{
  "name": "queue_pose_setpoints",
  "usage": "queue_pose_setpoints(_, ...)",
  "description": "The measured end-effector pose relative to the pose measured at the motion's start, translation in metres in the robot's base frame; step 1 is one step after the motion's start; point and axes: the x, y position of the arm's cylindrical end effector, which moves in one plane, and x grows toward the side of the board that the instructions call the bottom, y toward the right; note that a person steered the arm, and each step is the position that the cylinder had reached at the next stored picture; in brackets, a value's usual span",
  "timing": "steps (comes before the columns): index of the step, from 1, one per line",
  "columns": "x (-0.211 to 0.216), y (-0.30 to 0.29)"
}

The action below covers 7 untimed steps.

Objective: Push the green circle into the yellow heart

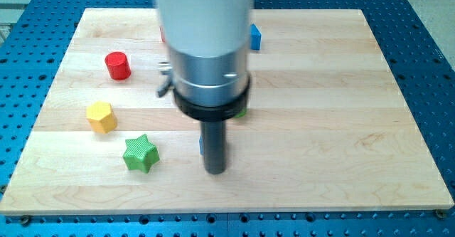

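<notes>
Here's the wooden table (pixel 341 123), pale boards on a blue perforated base (pixel 434 66), and the arm's big white-and-silver housing (pixel 210 45) fills the upper middle of the frame. Below it hangs the dark rod, and my tip (pixel 215 171) sits low in the centre of the frame, on the table.

The tool here is a plain rod, so there is nothing to open or close, and it holds nothing.

Blocks now. Upper left: a red cylinder (pixel 118 65), standing alone. Below it, at mid left, a yellow block (pixel 102 117) that looks hexagonal. Down and to the right of that, a green star (pixel 140 154), just left of my tip but apart from it. A sliver of blue block (pixel 202 144) peeks out right against the rod's left side; whether they touch, I cannot tell. Upper centre, a second blue block (pixel 255 37) shows at the housing's right edge, shape unclear.

And the green circle? Only a thin green edge (pixel 243 112) shows at the housing's lower right rim, too hidden to name its shape. The yellow heart I cannot make out.
</notes>
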Motion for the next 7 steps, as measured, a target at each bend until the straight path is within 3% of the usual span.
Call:
queue_pose_setpoints(1,0.002,0.014)
queue_pose_setpoints(2,-0.022,-0.002)
queue_pose_setpoints(3,-0.010,0.014)
queue_pose_setpoints(5,0.001,0.187)
queue_pose_setpoints(7,0.001,0.275)
